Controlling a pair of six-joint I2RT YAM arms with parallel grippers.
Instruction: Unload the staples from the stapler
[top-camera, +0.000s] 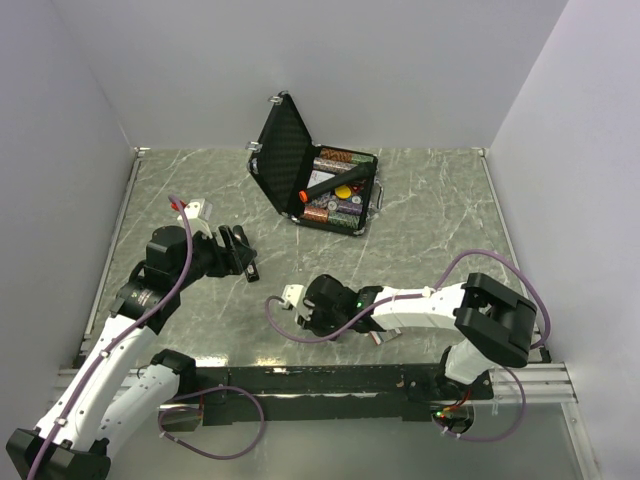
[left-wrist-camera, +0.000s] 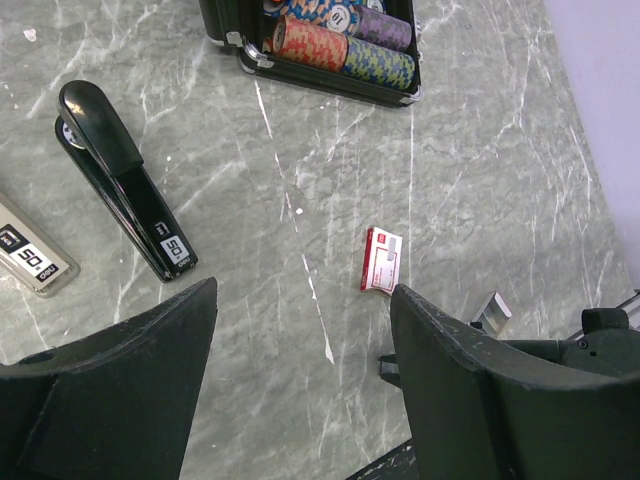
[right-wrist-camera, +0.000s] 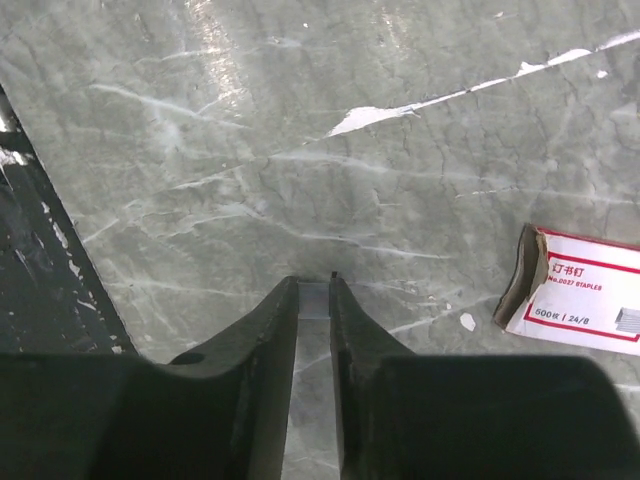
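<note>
The black stapler (left-wrist-camera: 118, 176) lies on the marble table in the upper left of the left wrist view, and a grey part with the same label (left-wrist-camera: 30, 258) lies beside it at the left edge. My left gripper (left-wrist-camera: 303, 290) hangs open above the table, right by the stapler, and also shows in the top view (top-camera: 240, 254). My right gripper (right-wrist-camera: 314, 285) is down at the table with its jaws almost together. A short silvery strip of staples (right-wrist-camera: 313, 301) sits pinched between its tips. In the top view the right gripper (top-camera: 316, 310) is near the front edge.
A red and white staples box (right-wrist-camera: 585, 295) lies right of my right gripper and also shows in the left wrist view (left-wrist-camera: 381, 260). An open black case (top-camera: 315, 185) with poker chips (left-wrist-camera: 335, 45) stands at the back. The table's dark front edge (right-wrist-camera: 40, 280) is close.
</note>
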